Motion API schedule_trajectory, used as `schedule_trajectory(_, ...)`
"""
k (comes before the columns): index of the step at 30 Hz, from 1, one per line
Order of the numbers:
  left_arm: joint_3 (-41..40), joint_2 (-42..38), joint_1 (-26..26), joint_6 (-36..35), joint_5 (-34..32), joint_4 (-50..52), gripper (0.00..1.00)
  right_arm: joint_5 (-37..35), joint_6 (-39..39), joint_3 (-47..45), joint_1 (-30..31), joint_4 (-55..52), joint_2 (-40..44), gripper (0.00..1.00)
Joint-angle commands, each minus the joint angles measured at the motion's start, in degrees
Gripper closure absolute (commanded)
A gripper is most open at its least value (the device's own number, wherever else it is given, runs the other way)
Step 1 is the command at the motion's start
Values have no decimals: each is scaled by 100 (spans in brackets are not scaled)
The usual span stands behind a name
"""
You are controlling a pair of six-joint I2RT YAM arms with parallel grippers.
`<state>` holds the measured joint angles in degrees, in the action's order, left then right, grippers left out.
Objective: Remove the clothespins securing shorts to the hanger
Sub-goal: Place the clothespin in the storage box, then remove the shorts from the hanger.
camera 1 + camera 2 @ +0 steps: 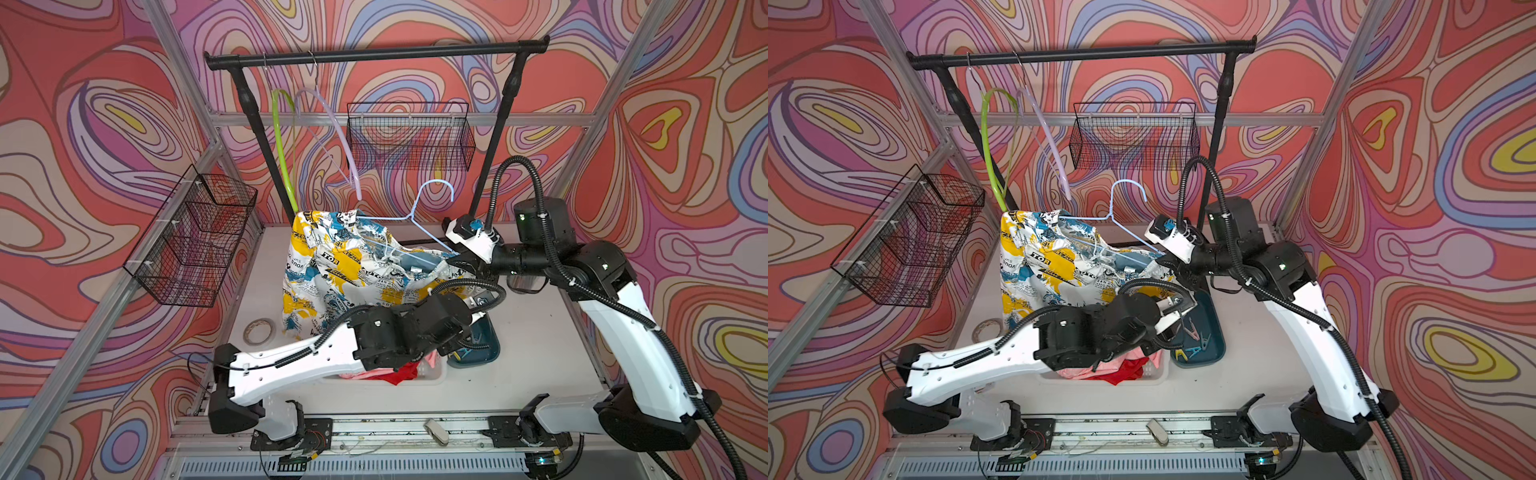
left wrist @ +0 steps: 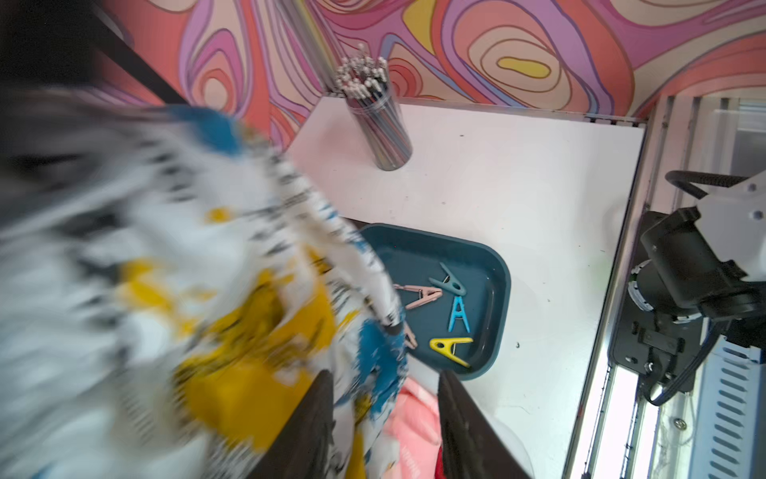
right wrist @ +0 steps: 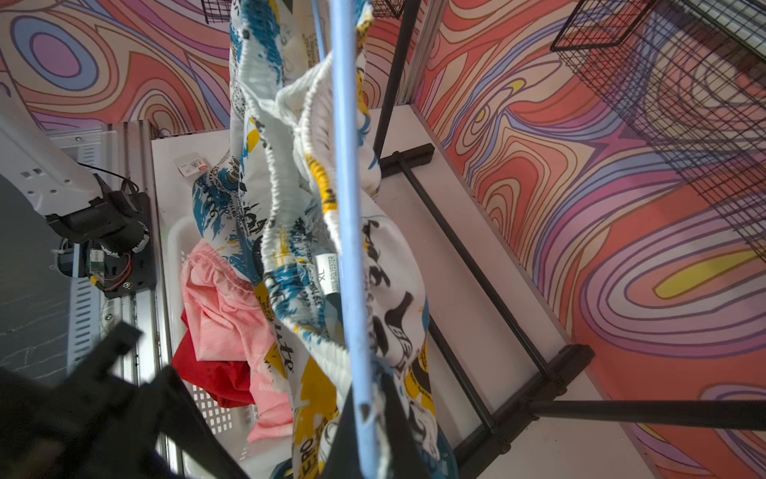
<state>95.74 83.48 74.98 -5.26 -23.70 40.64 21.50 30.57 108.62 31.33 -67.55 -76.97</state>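
Left fingers (image 2: 315, 431) parted beside printed shorts (image 2: 166, 290), right fingers (image 3: 342, 452) clamped on blue hanger (image 3: 348, 207).

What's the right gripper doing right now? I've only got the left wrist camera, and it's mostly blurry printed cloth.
Observer: The right gripper is shut on the blue hanger, near one end of its bar.
Operator: Any pegs on that waistband?
Observer: In the right wrist view I see none on the printed shorts along the bar, though folds hide part of it.
Operator: And the other hangers?
Observer: A green hanger and a lilac hanger hang bare on the black rail.
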Motion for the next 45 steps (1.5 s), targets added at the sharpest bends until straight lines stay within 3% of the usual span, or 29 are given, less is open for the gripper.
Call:
schedule_trajectory(1,898,-904,-101,-169,-1045,1325,56,-78,116,-17,13,-287,266,100)
schedule_trajectory(6,1912,-1217,-99,-676,-1864,1786,55,-33,168,184,13,-393,306,100)
schedule_trajectory(9,2088,-1104,-111,-1171,-2964,1762,49,74,116,258,17,-439,304,100)
schedule_trajectory(11,2146,-1062,-212,-992,-3535,1698,46,32,24,198,14,-340,403,100)
schedule_trajectory(15,2244,-1080,-535,-63,-3338,2012,41,71,-28,24,13,-237,607,100)
schedule_trajectory(19,2357,-824,-701,517,-2557,2266,33,24,-60,46,13,-322,631,100)
schedule_trajectory(25,2821,-176,-952,921,-2535,2444,32,124,-70,-67,13,-241,853,100)
schedule_trajectory(27,2814,-161,-1009,905,-2664,2305,41,106,-78,-113,13,-284,925,100)
schedule_trajectory(31,2964,-296,-1061,779,-3264,2278,75,-155,-75,-340,13,-235,1208,100)
schedule_trajectory(36,3063,-714,-1161,544,-3602,2479,99,-403,-38,-479,13,-224,1386,100)
schedule_trajectory(41,3453,-1009,-1216,192,-4051,2948,100,-532,98,-578,13,-251,1466,100)
schedule_trajectory(45,3470,-1414,-1249,-135,-4815,2956,100,-792,297,-580,13,-168,1622,100)
